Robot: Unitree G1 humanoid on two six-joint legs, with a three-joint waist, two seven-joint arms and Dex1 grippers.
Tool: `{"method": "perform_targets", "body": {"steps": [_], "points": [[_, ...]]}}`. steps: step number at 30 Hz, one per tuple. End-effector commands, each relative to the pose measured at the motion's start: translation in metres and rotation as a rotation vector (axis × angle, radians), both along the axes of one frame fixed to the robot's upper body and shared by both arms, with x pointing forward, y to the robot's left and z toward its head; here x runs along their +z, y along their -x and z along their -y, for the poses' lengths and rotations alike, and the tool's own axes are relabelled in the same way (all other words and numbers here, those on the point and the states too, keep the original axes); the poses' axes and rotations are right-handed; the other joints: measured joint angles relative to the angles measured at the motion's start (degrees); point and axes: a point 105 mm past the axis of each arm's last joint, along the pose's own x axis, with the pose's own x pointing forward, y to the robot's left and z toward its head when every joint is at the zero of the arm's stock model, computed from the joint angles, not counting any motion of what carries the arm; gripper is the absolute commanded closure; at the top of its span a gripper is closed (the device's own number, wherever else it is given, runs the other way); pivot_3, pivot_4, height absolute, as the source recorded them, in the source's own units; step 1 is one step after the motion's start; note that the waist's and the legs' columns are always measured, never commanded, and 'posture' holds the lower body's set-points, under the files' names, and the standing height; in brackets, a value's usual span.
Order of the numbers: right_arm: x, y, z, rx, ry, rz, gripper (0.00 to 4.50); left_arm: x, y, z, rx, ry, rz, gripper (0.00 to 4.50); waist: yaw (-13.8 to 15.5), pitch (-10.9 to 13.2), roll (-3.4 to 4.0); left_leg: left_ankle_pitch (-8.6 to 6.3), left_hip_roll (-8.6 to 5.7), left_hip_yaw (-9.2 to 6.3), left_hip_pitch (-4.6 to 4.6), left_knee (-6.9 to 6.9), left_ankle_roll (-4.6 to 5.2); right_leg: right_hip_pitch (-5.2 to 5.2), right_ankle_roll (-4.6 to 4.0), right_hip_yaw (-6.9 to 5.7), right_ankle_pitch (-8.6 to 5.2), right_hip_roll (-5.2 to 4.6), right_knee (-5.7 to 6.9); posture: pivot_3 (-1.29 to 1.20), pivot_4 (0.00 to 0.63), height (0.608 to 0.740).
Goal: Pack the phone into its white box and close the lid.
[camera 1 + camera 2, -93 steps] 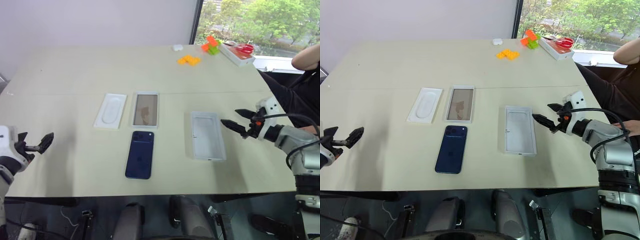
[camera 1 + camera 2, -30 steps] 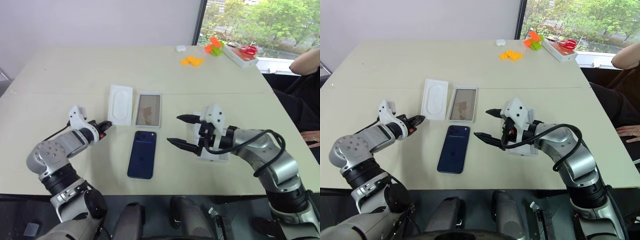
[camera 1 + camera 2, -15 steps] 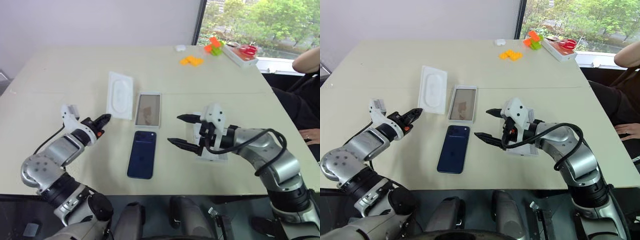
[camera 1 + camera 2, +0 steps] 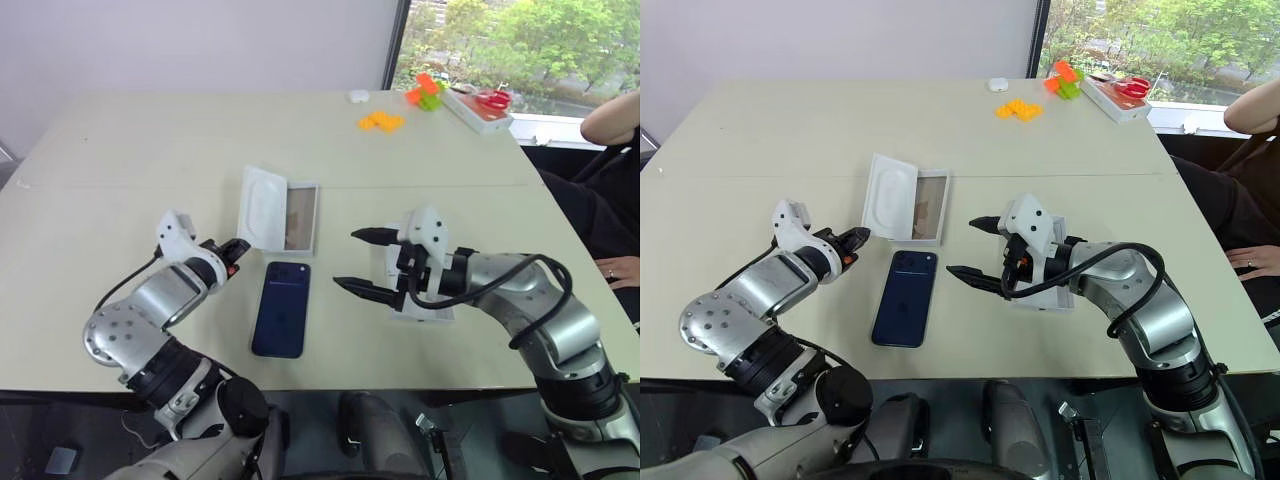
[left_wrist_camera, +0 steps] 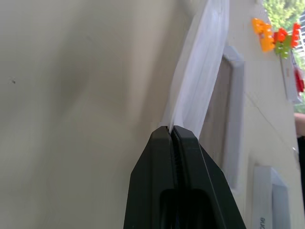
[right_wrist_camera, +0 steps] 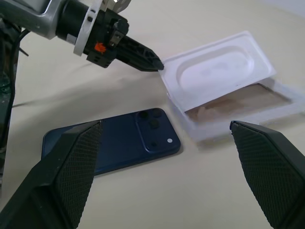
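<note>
Two grippers over the desk: left gripper (image 4: pixel 858 238) pinches the thin moulded insert (image 4: pixel 889 208), half-covering the white box (image 4: pixel 927 214); right gripper (image 4: pixel 975 247) gapes beside the glossy phone (image 4: pixel 905 297) mid-desk.

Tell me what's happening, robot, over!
Left gripper shut on the flat insert, holding it tilted, partly over the white box. Right gripper open, hovering near the phone. Phone not packed yet.
</note>
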Motion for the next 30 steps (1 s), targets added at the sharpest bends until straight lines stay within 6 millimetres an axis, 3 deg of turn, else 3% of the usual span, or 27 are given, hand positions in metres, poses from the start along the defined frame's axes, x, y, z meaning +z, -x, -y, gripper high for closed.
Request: {"method": "perform_targets", "body": {"steps": [1, 12, 24, 30], "points": [[0.009, 0.003, -0.003, 0.022, -0.001, 0.042, 0.00, 0.014, -0.004, 0.050, -0.103, 0.131, 0.038, 4.49, -0.02, 0.00, -0.01, 0.00, 0.00, -0.01, 0.00, 0.00, 0.00, 0.00, 0.00, 0.01, 0.00, -0.01, -0.02, 0.00, 0.150, 0.732], [0.009, 0.003, -0.004, 0.021, -0.003, 0.040, 0.00, 0.040, -0.003, 0.067, -0.177, 0.259, 0.160, 4.49, 0.06, 0.02, -0.04, 0.00, -0.01, -0.02, -0.01, 0.00, -0.01, 0.00, -0.01, 0.01, 0.00, -0.04, -0.03, 0.00, 0.150, 0.732], [0.007, -0.002, -0.002, -0.008, -0.003, 0.042, 0.00, 0.031, -0.005, 0.086, -0.208, 0.321, 0.034, 4.49, 0.22, 0.05, -0.08, 0.01, -0.01, -0.04, -0.01, 0.00, -0.02, 0.00, -0.21, 0.05, 0.12, -0.10, -0.03, 0.00, 0.150, 0.732], [0.008, -0.013, 0.007, -0.086, -0.023, 0.038, 0.00, 0.030, -0.002, 0.086, -0.210, 0.318, -0.001, 4.49, 0.70, 0.05, -0.09, 0.01, -0.05, -0.01, -0.03, 0.01, -0.02, 0.00, -0.30, 0.05, 0.07, -0.10, -0.05, 0.00, 0.150, 0.732]]}}
